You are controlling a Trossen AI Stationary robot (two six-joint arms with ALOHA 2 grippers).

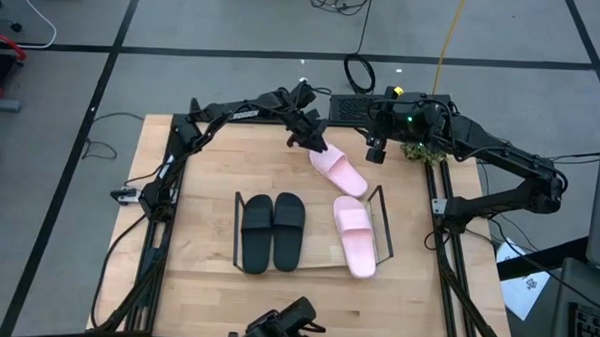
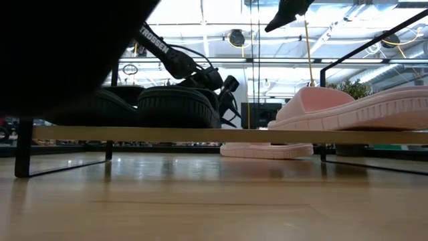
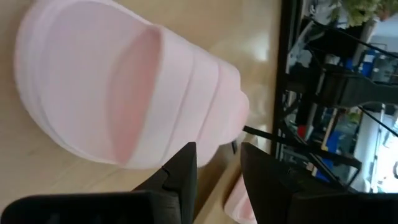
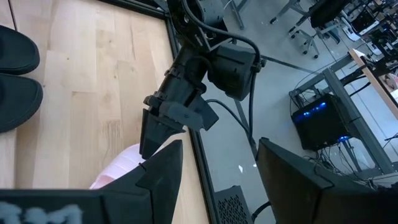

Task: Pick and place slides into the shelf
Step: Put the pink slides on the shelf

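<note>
Two black slides and one pink slide lie on the low shelf, soles down; they also show in the low view. A second pink slide lies flat on the table beyond the shelf, and shows in the low view. My left gripper is at that slide's far-left end, fingers a little apart with nothing between them. My right gripper hovers open and empty to the slide's right, above the table. My left gripper comes down slanting from the table's far-left side at the pink slide's far-left end. One fingertip shows right at the slide's edge; I cannot tell whether it touches. The slide lies flat on the table.
A small green plant stands at the table's far right corner, close to my right arm. A black box sits at the far edge. The shelf's dark wire end frames rise at either side. Bare wood lies left of the shelf.
</note>
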